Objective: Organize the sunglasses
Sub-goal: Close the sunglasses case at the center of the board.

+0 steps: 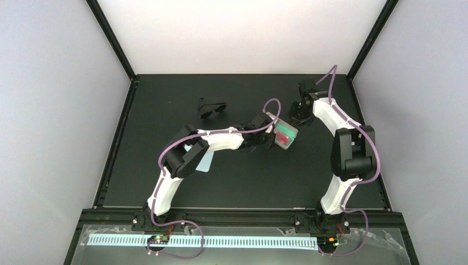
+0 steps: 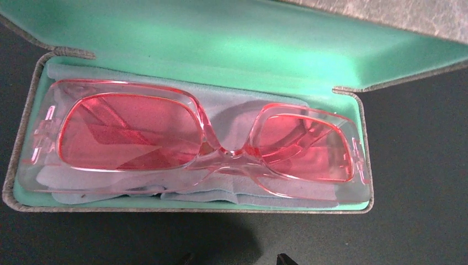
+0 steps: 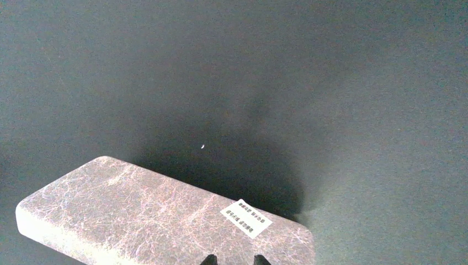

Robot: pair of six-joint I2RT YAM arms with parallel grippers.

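The sunglasses [image 2: 198, 141] have a pink-red see-through frame. They lie folded on a grey-blue cloth [image 2: 232, 113] inside an open case [image 2: 182, 209] with teal lining. In the top view the case [image 1: 285, 134] sits right of centre. My left gripper [image 2: 233, 259] is open and empty, its tips just in front of the case's near rim. My left gripper [image 1: 269, 138] also shows in the top view, beside the case. My right gripper [image 3: 234, 259] hovers at the outer face of the raised lid [image 3: 138, 215], its jaws a little apart with nothing between them. In the top view it [image 1: 298, 114] is behind the case.
A black dark-lensed pair of glasses [image 1: 212, 107] lies on the mat at the back, left of centre. A pale blue sheet [image 1: 206, 160] lies under the left arm. The lid carries a white label [image 3: 246, 218]. The black mat [image 1: 165, 99] ends at black frame rails.
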